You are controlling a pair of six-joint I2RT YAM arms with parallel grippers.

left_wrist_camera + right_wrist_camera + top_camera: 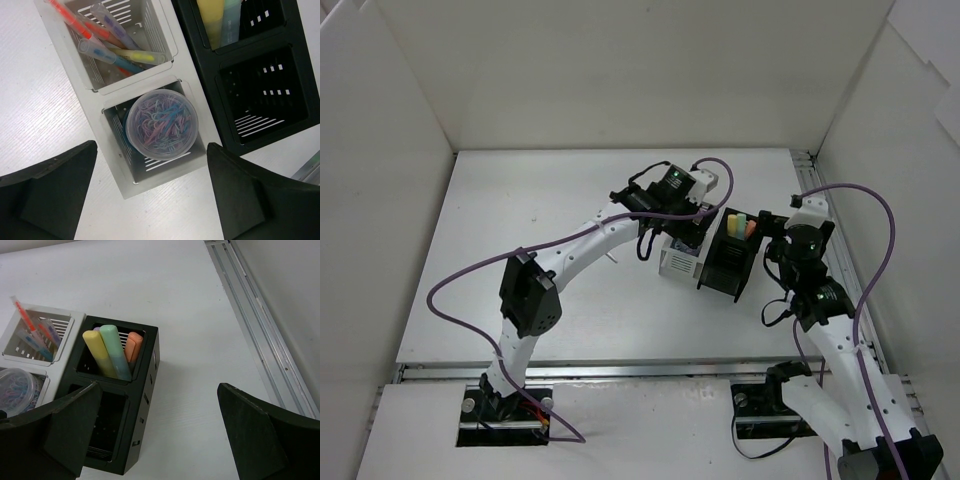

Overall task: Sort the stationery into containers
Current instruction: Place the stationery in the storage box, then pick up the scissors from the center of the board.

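The white mesh organizer (165, 179) holds several thin pens (107, 52) in one compartment and a small round jar (160, 122) of purple and blue clips in the other. The taller black mesh holder (212, 100) stands right beside it with pastel markers (215, 20) in its far compartment. My left gripper (150, 200) is open and empty above the jar's end of the organizer (678, 262). My right gripper (160, 435) is open and empty just right of the black holder (145, 385), whose yellow, green and orange markers (112, 352) stand upright. Scissors' tips show from under my left arm, and the blue tin is out of view.
A metal rail (255, 315) runs along the table's right edge, close to the right arm. White enclosure walls (380, 200) stand on the left, back and right. The black holder's near compartment (260, 95) holds nothing.
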